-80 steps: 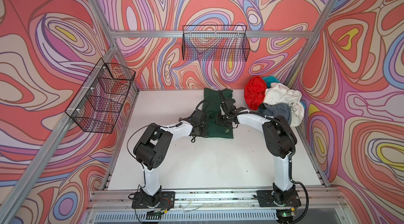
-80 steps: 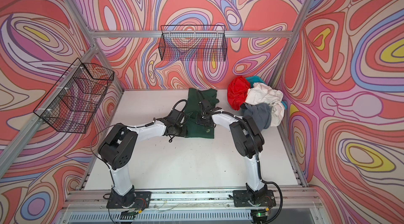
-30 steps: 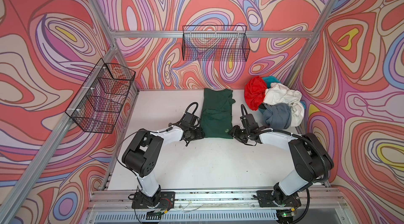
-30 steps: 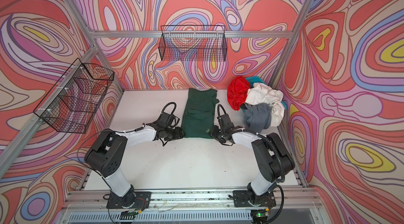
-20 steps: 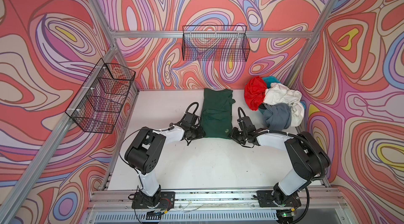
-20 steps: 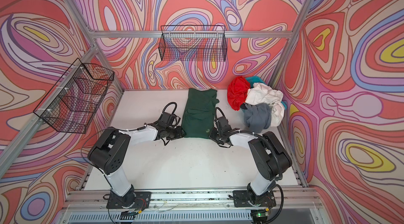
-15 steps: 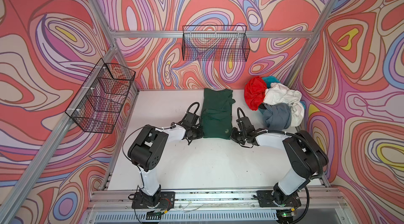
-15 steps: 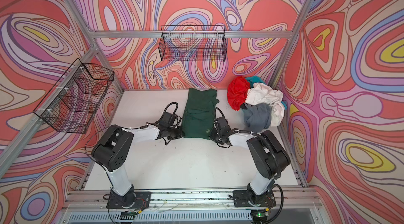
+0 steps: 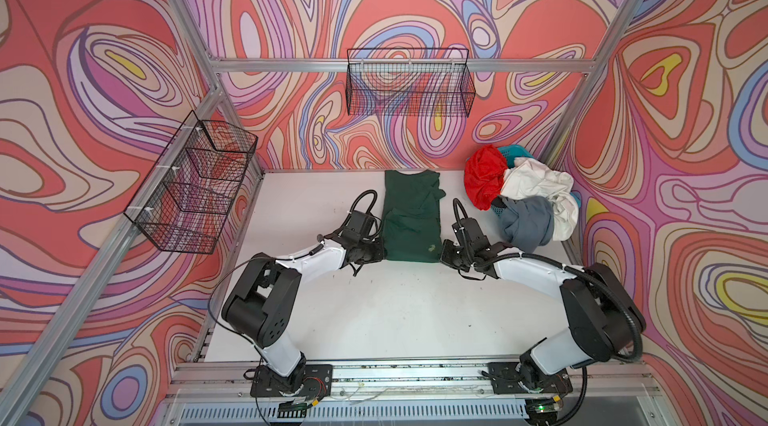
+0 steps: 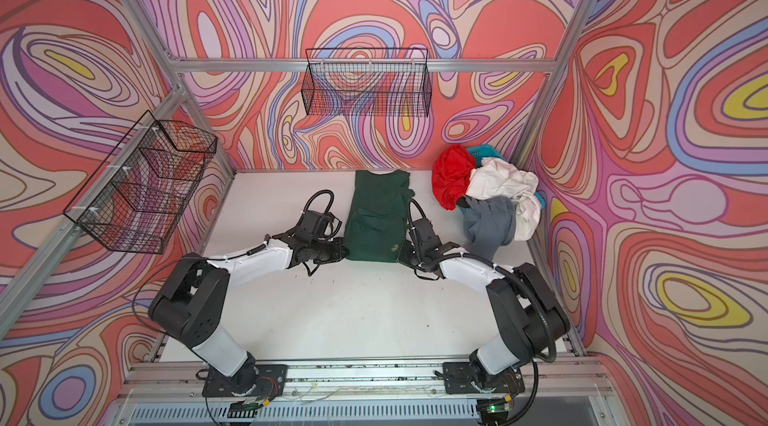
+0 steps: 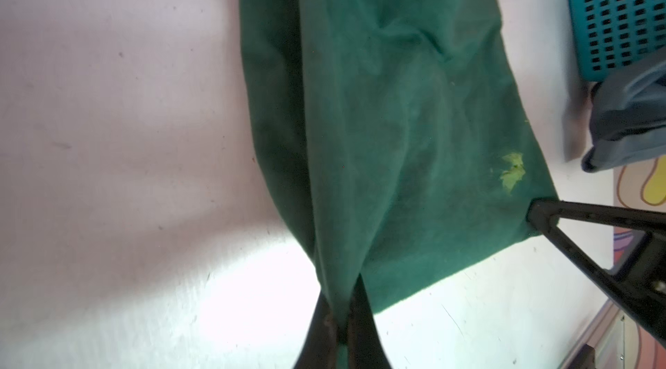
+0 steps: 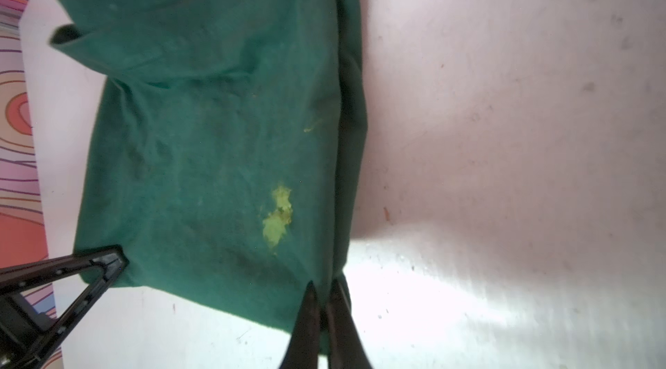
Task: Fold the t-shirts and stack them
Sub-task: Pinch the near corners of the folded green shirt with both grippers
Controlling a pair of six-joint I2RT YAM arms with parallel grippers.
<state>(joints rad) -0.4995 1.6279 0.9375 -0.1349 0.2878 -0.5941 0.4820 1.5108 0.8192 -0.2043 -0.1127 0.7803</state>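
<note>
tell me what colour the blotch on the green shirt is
Pale yellow-green blotch on the dark green shirt; clearest in the right wrist view.

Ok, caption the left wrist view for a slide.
Left fingers shut on one corner of the green shirt; right fingers pinch the other corner.

free: near table [image 9: 395, 311] half | blocked: far-right corner, heaped shirts [image 9: 534, 187] in basket [image 9: 510, 151]

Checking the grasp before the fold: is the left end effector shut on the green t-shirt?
Yes, the left end effector is clamped shut on a corner of the green t-shirt.
</note>
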